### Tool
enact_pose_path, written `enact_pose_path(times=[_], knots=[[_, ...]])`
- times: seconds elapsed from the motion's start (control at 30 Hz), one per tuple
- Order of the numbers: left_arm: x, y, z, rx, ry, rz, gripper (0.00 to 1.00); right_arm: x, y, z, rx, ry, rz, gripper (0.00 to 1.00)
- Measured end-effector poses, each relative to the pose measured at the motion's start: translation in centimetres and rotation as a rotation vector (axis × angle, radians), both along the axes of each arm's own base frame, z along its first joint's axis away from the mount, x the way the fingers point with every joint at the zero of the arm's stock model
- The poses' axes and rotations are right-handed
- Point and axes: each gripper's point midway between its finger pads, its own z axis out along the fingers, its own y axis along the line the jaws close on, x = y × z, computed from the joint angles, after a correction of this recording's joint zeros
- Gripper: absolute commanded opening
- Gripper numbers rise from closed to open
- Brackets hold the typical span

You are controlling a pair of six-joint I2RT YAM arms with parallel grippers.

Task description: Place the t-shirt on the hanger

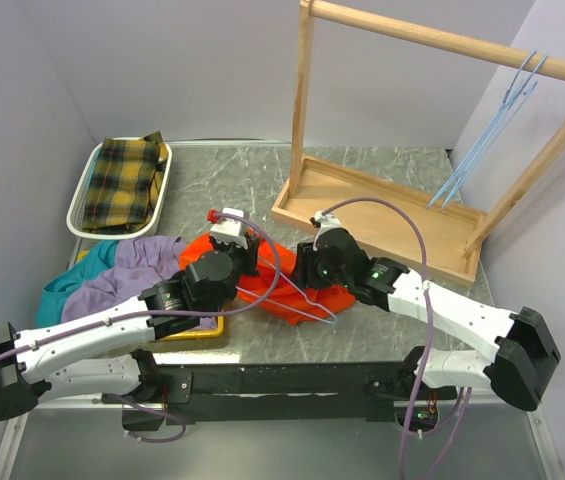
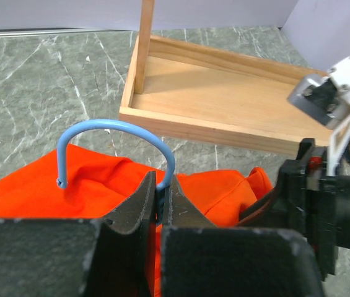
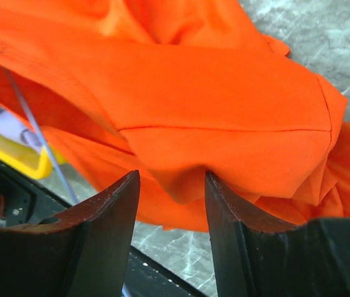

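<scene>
Left tool (image 2: 160, 185): pressed together on the neck of the hanger (image 2: 119, 125), just under the hook.
Right tool (image 3: 171, 179): fingers spread, with a fold of the t-shirt (image 3: 224, 93) sagging into the gap (we see no squeeze on it, so we read it as not yet gripping).
T-shirt, place: heaped on the worktop (image 1: 222, 180) at the middle front, between the two tools and just beside the purple garment (image 1: 122, 275).
Hanger, place: the hook arches clear above the orange cloth and faces the wooden rack (image 1: 382, 215). Its thin body wires show across the shirt's near side in the top view.
Long axis: we judge that the hanger runs from the left tool toward the right tool and the near edge. In the right wrist view one wire slants down past the left finger, apart from it.
Which way the cloth lies: the fold is straight ahead of the right tool and touches its fingertips. The wire sits to that tool's left.
Nearer arm: the right is nearer the loose cloth, and the left is busy holding the hanger steady.
What the move turns on: we think the right tool must close on this fold and draw it along the wire's line, away from the hook.
Unclear: whether any wire is already inside the shirt. The folds hide it.
</scene>
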Motion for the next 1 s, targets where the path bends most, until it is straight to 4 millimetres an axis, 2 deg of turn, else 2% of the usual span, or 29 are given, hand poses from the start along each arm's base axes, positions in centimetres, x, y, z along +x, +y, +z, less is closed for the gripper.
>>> enact_pose_path(times=[0.07,0.1,0.2,0.37,0.63,1.0], knots=[[0.0,0.0,-0.1,0.000,0.000,0.000,0.01,0.1,0.1,-0.8,-0.018,0.013,-0.003,0.46],[0.0,0.0,0.0,-0.002,-0.002,0.001,0.01,0.2,0.0,-1.0,-0.024,0.015,-0.006,0.27],[0.1,0.1,0.3,-0.010,-0.011,0.007,0.01,0.7,-0.3,-1.2,-0.040,0.008,-0.029,0.01],[0.7,0.9,1.2,-0.025,-0.044,0.069,0.01,1.6,-1.5,-0.3,-0.037,-0.033,-0.093,0.00],[1.8,2.9,3.5,-0.077,-0.113,0.204,0.01,1.9,-4.9,1.7,0.018,-0.091,-0.181,0.00],[3.2,5.6,4.9,-0.117,-0.152,0.343,0.01,1.1,-6.7,3.2,0.057,-0.106,-0.207,0.00]])
